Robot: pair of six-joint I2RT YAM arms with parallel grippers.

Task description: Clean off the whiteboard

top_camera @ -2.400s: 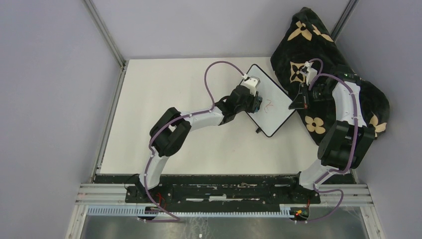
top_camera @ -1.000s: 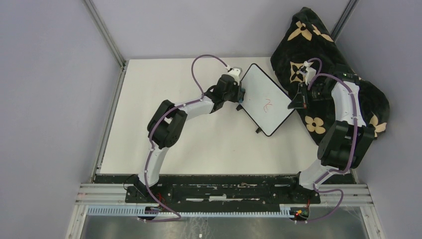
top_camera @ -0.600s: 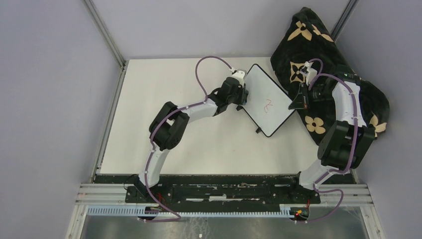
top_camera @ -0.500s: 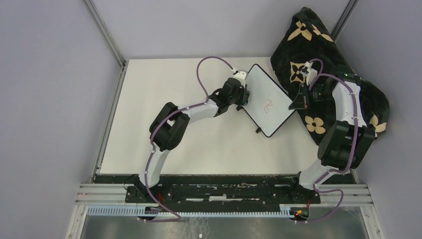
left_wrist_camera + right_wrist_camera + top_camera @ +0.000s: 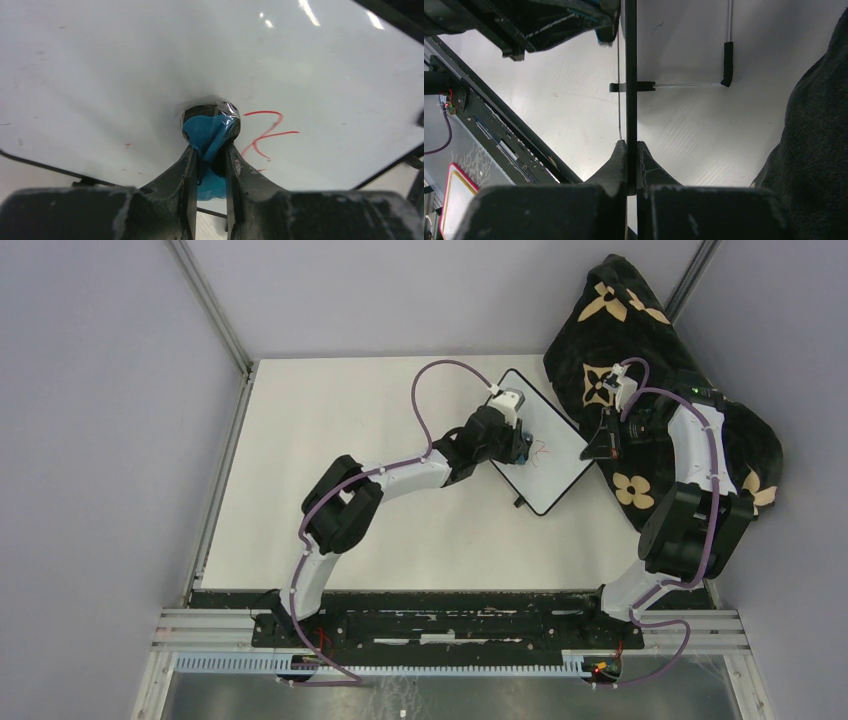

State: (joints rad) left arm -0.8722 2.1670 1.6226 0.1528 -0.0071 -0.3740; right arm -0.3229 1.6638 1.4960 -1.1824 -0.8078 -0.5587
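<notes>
Whiteboard [image 5: 556, 478] stands propped on the table [image 5: 350, 440], its right edge pinched between the narrow jaws of my right gripper [image 5: 631, 148]. That hold has not shifted over the last few seconds. The blanket [image 5: 640, 340] lies behind that arm.

Change: half a second ago my left gripper [image 5: 210, 150] was over the board face, near its left edge. Now it is farther right over the board face, closed tight on the blue pad [image 5: 207, 131]. The pad looks pressed against the white surface, though contact is hard to confirm from above.

Red scribble [image 5: 265, 132] is intact. It sits just beside the pad, to the right of my left fingertips in the wrist view, touching nothing. The surface left of and behind the pad is clean apart from a few faint specks.

Reading: the return stroke has brought the pad up to the mark but not across it. The task is not finished, since the only writing I can see is unwiped.

Next move, as I judge it: carry the pad rightward over the red lines with steady pressure. Risk: pushing toward the clamped edge could rock the board on its feet, so the right grip must stay firm.
</notes>
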